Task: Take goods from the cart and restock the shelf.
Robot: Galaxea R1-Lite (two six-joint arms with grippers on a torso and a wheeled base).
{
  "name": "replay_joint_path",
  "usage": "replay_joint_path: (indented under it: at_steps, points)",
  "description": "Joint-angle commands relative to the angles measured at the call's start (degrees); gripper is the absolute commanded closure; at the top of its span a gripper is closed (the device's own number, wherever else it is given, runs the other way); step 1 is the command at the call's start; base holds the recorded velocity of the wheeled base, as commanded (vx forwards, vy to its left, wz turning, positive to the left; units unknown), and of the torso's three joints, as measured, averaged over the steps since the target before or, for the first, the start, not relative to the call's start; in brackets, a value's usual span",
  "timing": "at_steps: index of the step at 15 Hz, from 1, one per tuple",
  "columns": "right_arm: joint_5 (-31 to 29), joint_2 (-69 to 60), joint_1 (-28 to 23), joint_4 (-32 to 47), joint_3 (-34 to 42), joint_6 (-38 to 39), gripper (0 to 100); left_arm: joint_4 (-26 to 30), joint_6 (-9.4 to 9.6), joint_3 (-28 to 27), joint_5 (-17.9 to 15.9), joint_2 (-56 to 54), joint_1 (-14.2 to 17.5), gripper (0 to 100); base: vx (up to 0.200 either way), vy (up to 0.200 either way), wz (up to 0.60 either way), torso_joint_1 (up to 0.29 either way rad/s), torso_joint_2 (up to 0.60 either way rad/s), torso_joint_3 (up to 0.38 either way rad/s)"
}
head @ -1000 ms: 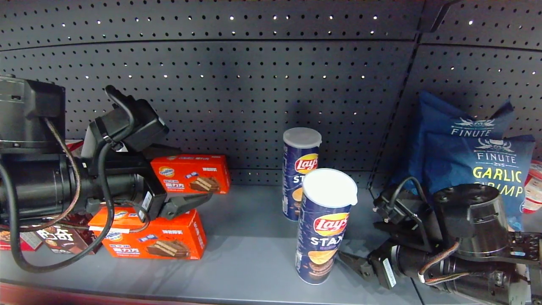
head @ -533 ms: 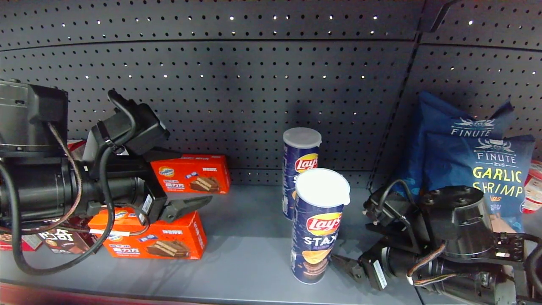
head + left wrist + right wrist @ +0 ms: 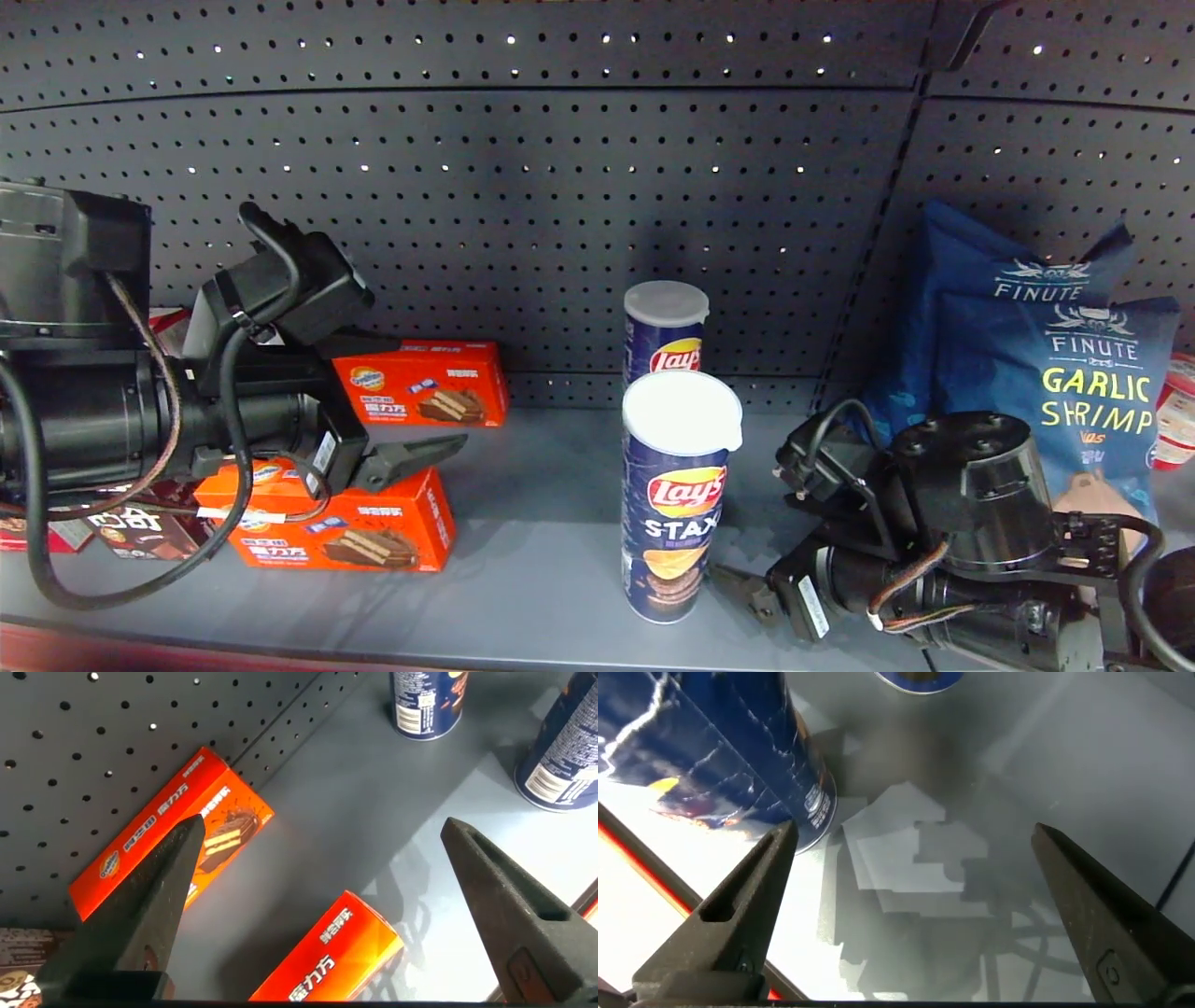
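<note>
The left gripper [image 3: 439, 448] hangs with jaws spread and empty above the front orange cardboard box [image 3: 373, 527]. A second orange box [image 3: 425, 383] lies by the pegboard. On the grey metal shelf [image 3: 541, 523], a dark blue cylindrical chip can [image 3: 677, 504] stands upright at the front, with another can [image 3: 665, 327] behind it. Just beside the front can, the right gripper [image 3: 742, 590] sits low, jaws released and empty. Blue snack bags [image 3: 1074, 373] lean further right.

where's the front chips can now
Head view, centre: the front chips can stands upright on the shelf, ahead of the rear can, right gripper beside its base.
</note>
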Motion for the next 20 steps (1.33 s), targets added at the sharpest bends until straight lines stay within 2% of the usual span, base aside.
replay_joint_path:
  at_steps: [1,10,20]
  points:
    - [-0.08,0.12,0.21,-0.01,0.01,0.01,0,0.01,0.01,0.36,0.01,0.01,-0.02,0,0.0,0.0,0.0,0.0,0.0,0.0]
    - [-0.87,-6.12,-0.49,0.34,1.6,0.1,0,0.01,0.01,2.47,-0.08,-1.66,-0.02,0,0.0,0.0,0.0,0.0,0.0,0.0]
    - [-0.69,-1.47,-3.57,0.08,-1.39,0.01,0,0.1,0.01,2.47,0.01,-1.66,-0.11,0,0.0,0.0,0.0,0.0,0.0,0.0]
